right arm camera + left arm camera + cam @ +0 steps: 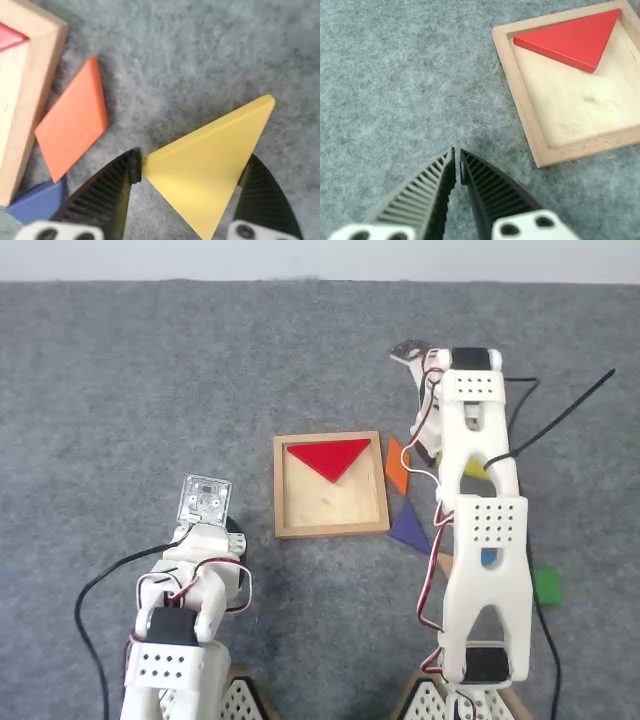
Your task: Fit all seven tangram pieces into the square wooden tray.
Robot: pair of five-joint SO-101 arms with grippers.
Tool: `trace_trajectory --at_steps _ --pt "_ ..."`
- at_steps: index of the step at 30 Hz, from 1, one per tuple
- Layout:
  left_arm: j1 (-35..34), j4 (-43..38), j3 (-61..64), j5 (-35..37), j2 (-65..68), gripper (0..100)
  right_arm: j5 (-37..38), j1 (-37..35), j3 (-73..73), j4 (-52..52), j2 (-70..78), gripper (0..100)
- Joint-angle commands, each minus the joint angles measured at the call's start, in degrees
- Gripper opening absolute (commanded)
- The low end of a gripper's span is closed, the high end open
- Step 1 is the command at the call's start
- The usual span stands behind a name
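The square wooden tray [330, 530] lies mid-table with a red triangle [328, 457] along its far side, seen too as tray [520, 85] and red triangle [575, 40]. My right gripper [192, 162] is shut on a yellow triangle [205, 170], one finger at a corner, the other on the opposite edge. This yellow triangle [477, 469] peeks out under the right arm. An orange parallelogram [72, 122] and a blue piece [35, 202] lie between it and the tray [30, 90]. My left gripper [456, 156] is shut and empty over the mat, beside the tray's near-left corner.
Right of the tray lie the orange parallelogram [397, 465] and a purple-blue triangle [408, 525]. A small blue piece [488, 558] shows under the right arm, and a green square [546, 586] sits farther right. Cables trail from both arms.
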Motion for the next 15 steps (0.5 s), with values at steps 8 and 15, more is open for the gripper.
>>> trace_trajectory --at_steps 8,15 --pt "-0.26 0.09 -0.48 0.35 -0.7 2 -0.35 -7.78 19.69 2.59 -27.74 24.5" --pt "-0.26 0.09 -0.48 0.35 -0.7 2 7.47 -19.03 33.41 2.33 -42.77 24.6"
